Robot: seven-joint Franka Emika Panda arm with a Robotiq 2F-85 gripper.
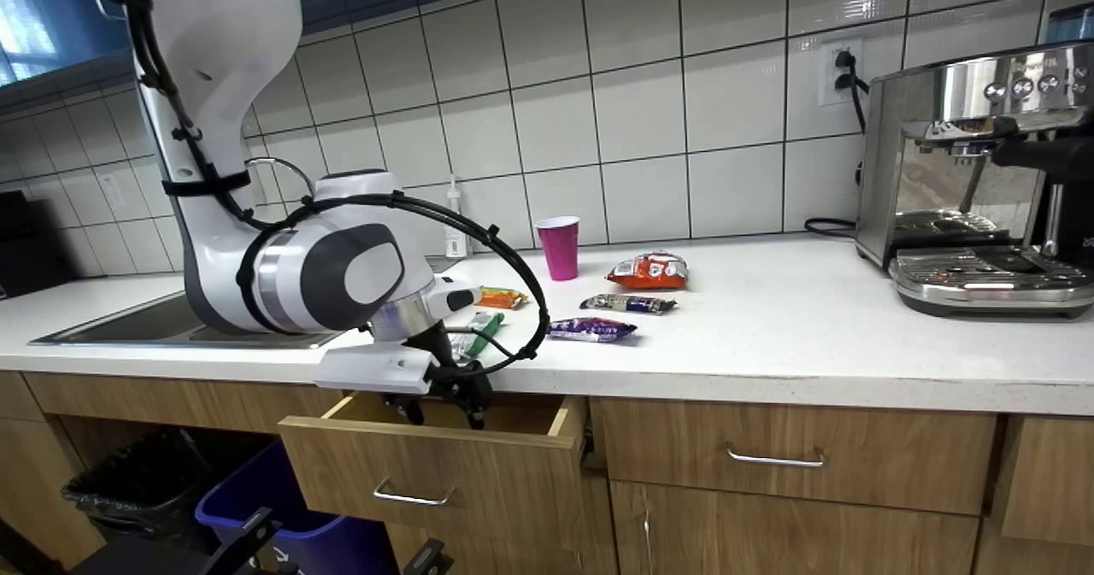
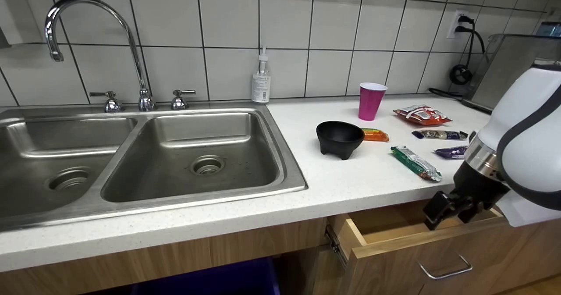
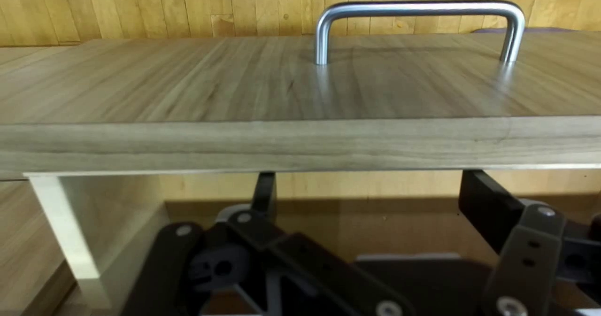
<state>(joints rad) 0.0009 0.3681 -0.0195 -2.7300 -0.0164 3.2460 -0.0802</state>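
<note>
While the claw [image 3: 369, 180] hangs by the front panel [image 3: 211, 86] of the pulled-out drawer [image 1: 513, 485], its jaws are spread wide. On the counter [image 1: 769, 340] above and behind the drawer lies a green packet [image 2: 415, 163], with a pink cup [image 2: 371, 104] farther back.

Kitchen, plainly: double sink [image 2: 166, 172] with tap [image 2: 146, 101], coffee machine [image 1: 970, 173] on white counter [image 1: 769, 327], tiled wall [image 1: 641, 114] behind, wooden drawers [image 1: 487, 481] underneath.
</note>
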